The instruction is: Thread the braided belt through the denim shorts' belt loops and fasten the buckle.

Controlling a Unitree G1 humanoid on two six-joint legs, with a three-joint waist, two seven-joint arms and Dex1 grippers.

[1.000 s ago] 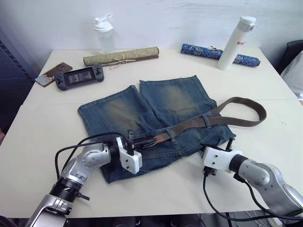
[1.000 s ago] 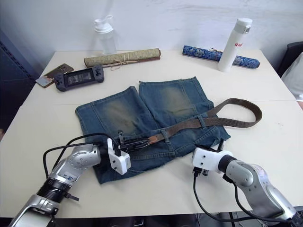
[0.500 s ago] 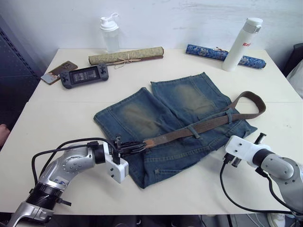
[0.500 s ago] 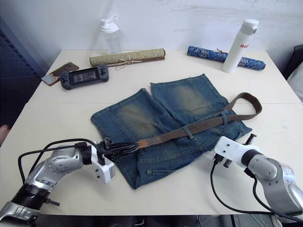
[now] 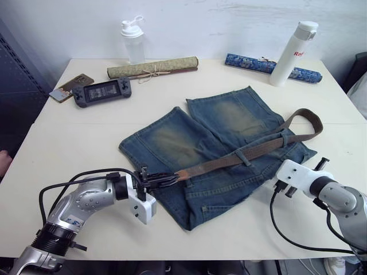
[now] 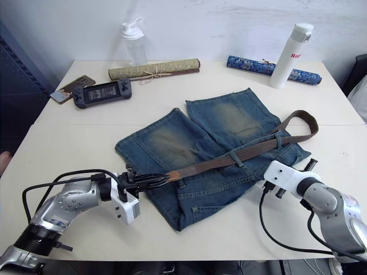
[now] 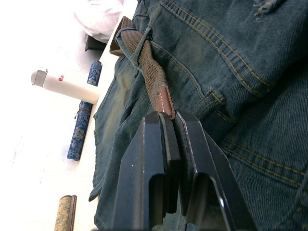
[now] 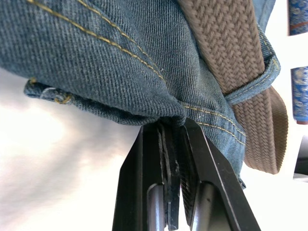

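both arms are brushed silver metal with rounded joints and black ribbed collars. a white boxy housing sits at each wrist, and looping black cables run alongside. the left gripper [image 5: 163,179] and right gripper [image 8: 172,126] have slim, matte black fingers.

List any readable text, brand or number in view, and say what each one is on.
"Re", red letters, cut off by the curve: on the white bottle.
Handheld console screen: too small to read.
Small card beside it: nothing legible.
Braided belt, denim shorts, two rolled mats: no visible text.
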